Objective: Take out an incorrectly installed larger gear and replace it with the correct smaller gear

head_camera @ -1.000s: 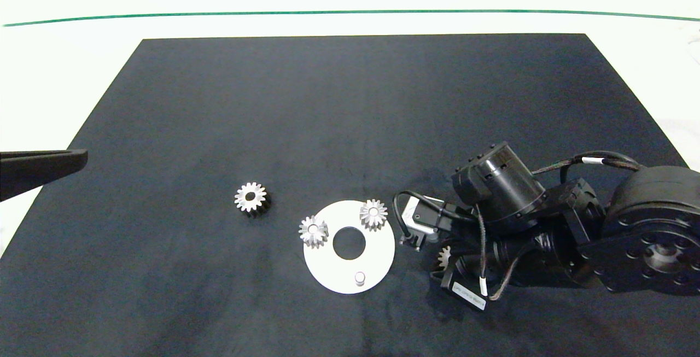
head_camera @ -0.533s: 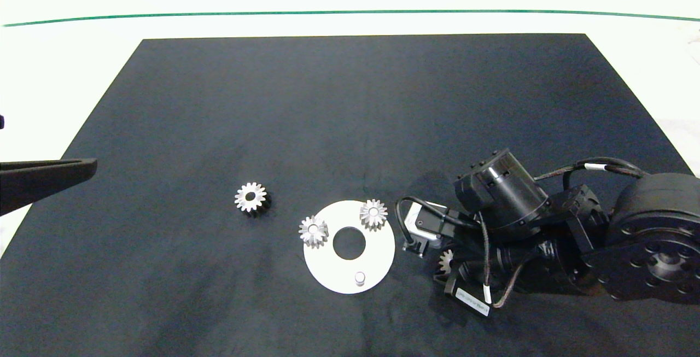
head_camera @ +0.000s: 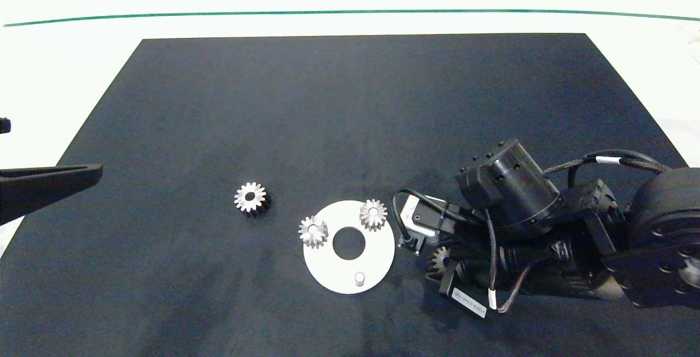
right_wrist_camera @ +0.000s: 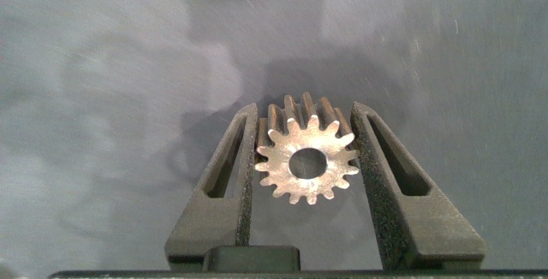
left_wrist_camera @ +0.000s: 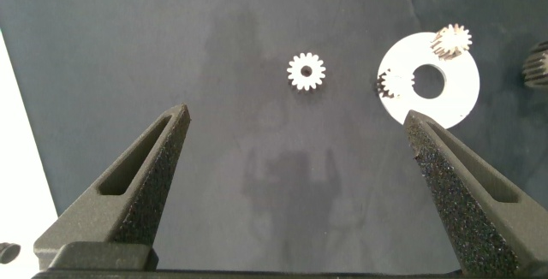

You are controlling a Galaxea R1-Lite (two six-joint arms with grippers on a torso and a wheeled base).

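The right end effector (right_wrist_camera: 306, 163) has drifted slightly closer to the disc (head_camera: 377, 253), fingers still bracketing the larger gear (right_wrist_camera: 306, 161); the left end effector (left_wrist_camera: 295, 189) stays wide open, empty.

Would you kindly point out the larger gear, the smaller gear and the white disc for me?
larger gear (right_wrist_camera: 306, 161): right wrist view, on its flat face beside the centre hole.
smaller gear (head_camera: 251, 197): head view, on its toothed face.
white disc (head_camera: 377, 250): head view, on bare plate near the rim.

The larger gear (right_wrist_camera: 306, 161), silver with fine teeth, sits gripped between the right tool (right_wrist_camera: 306, 155). The smaller gear (head_camera: 251, 197) lies flat, alone on the dark mat.
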